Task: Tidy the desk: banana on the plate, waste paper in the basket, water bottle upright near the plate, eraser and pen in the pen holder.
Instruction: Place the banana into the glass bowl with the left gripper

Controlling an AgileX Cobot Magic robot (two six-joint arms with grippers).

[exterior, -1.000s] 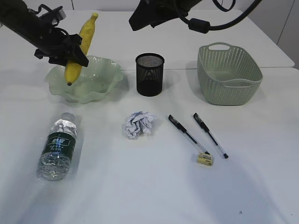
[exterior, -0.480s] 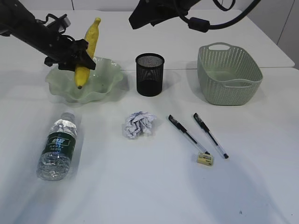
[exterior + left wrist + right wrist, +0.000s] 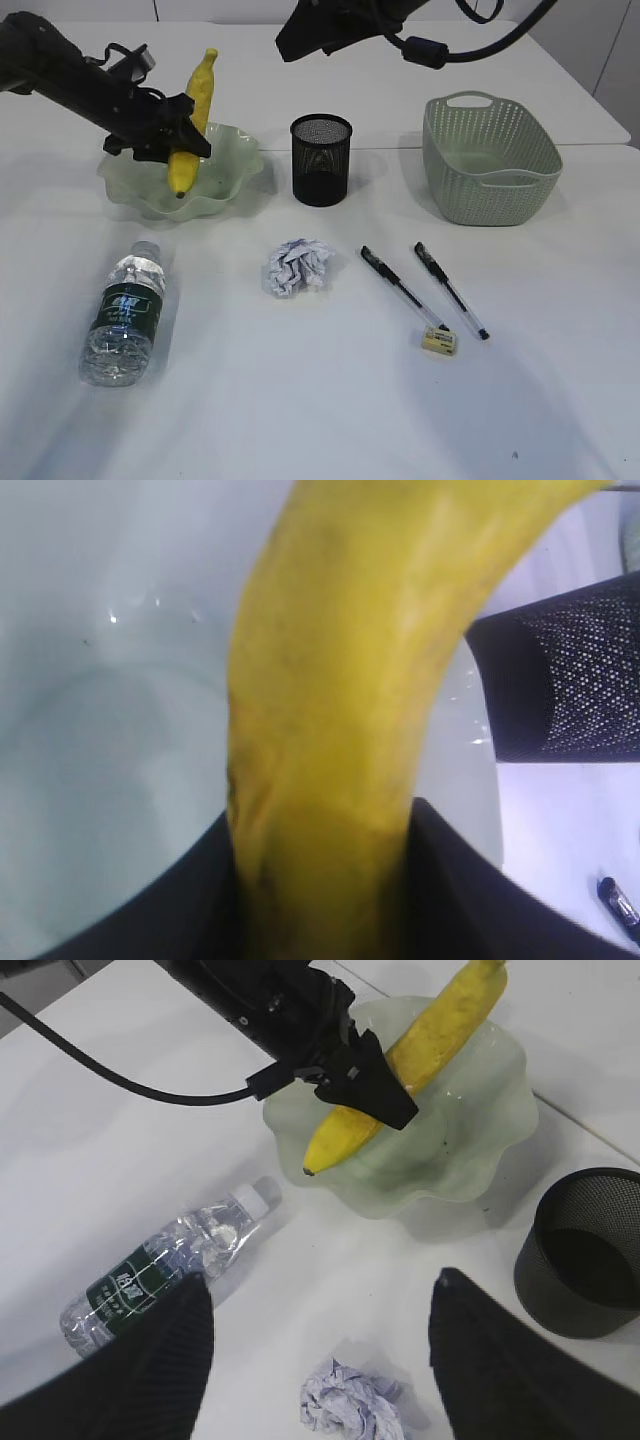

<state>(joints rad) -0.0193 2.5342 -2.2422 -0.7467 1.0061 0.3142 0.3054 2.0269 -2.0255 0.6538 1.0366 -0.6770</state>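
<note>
My fingers (image 3: pixel 150 1360): spread apart, empty
Other gripper (image 3: pixel 365 1080): clamped on banana (image 3: pixel 440 1025) over plate (image 3: pixel 480 1150)
Bottle (image 3: pixel 160 1270): lying flat
Paper ball (image 3: pixel 350 1405): between my fingers
Pen holder (image 3: pixel 585 1255): right

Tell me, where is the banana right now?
In the exterior view, the banana is at far left, held tilted by the left end effector over the green plate, left of the pen holder.

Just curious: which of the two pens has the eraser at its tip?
The left pen: its lower end meets the eraser. The right pen ends beside it, apart.
</note>
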